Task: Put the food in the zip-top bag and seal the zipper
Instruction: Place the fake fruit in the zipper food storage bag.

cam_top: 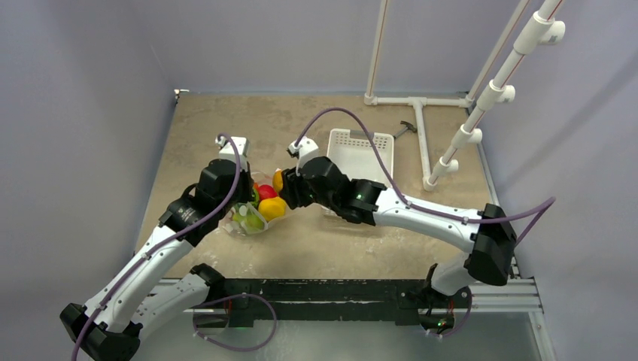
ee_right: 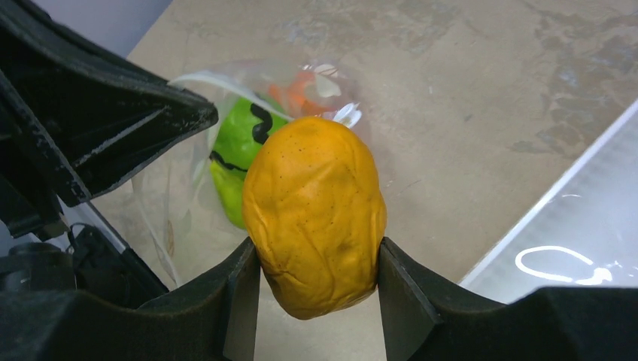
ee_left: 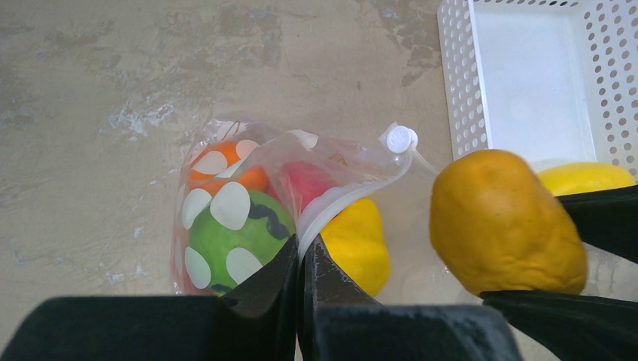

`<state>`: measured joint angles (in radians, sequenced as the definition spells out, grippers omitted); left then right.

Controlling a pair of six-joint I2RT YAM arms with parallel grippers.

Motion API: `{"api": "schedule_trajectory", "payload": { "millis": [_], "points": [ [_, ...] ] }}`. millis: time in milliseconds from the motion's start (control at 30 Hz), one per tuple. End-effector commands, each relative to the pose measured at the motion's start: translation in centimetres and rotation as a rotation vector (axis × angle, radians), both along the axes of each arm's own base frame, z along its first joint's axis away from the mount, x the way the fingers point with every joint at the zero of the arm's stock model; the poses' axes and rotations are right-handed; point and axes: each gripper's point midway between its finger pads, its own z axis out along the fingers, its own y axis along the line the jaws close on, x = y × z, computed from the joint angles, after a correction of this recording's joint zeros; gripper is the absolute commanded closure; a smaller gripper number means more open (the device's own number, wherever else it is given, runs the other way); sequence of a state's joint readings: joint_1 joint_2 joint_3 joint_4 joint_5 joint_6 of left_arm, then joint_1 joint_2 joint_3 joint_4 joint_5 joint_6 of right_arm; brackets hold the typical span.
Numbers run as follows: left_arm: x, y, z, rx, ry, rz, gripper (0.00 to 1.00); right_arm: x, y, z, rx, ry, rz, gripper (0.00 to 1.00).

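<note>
Plainly, white oval prints point(ee_left: 230, 205) mark the zip-top bag point(ee_left: 316, 162).

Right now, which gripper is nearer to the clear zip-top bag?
Left. The left gripper is shut on the mouth edge of the zip-top bag, so it touches it. The right gripper holds an orange-yellow fruit beside the mouth, apart from the plastic.

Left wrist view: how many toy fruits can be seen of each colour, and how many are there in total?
Orange: 2 (far orange, held orange)
Red: 1 (red)
Yellow: 2 (left yellow, right yellow)
Green, dark-striped: 1 (green)
Total: 6
</note>
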<state>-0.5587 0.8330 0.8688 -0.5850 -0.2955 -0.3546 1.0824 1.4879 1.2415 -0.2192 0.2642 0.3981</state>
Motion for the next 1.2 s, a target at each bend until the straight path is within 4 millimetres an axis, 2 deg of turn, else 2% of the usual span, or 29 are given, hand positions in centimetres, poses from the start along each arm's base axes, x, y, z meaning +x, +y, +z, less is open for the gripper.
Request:
{"api": "schedule_trajectory", "payload": {
  "millis": [0,267,400,467,733,900,1033,1167],
  "points": [
    [0.5,0.1,0.8,-0.004,-0.036,0.004,1.0,0.1,1.9,0.7,0.013,-0.033,0.05,0.86],
    [0.4,0.0,0.8,-0.006,-0.037,-0.001,1.0,0.4,4.0,-0.8,-0.019,-0.028,0.077,0.84],
    [0.4,0.0,0.8,-0.007,-0.036,-0.002,1.0,0.9,4.8,-1.3,-0.025,-0.029,0.075,0.79],
    [0.4,-0.1,0.8,-0.008,-0.038,-0.006,1.0,1.0,5.2,-1.5,-0.024,-0.031,0.074,0.73],
    [0.4,-0.2,0.7,-0.008,-0.035,-0.009,1.0,2.5,6.3,-2.4,-0.028,-0.03,0.008,0.34],
    [0.4,-0.2,0.7,-0.008,-0.034,-0.01,1.0,3.0,6.5,-1.9,-0.003,-0.03,-0.025,0.12],
    [0.4,-0.1,0.7,-0.007,-0.035,-0.008,1.0,2.9,5.7,-0.6,0.023,-0.031,-0.055,0.09],
    [0.4,-0.1,0.7,-0.006,-0.034,-0.004,1.0,2.5,3.9,0.4,0.039,-0.018,-0.105,0.1]
  ]
}}
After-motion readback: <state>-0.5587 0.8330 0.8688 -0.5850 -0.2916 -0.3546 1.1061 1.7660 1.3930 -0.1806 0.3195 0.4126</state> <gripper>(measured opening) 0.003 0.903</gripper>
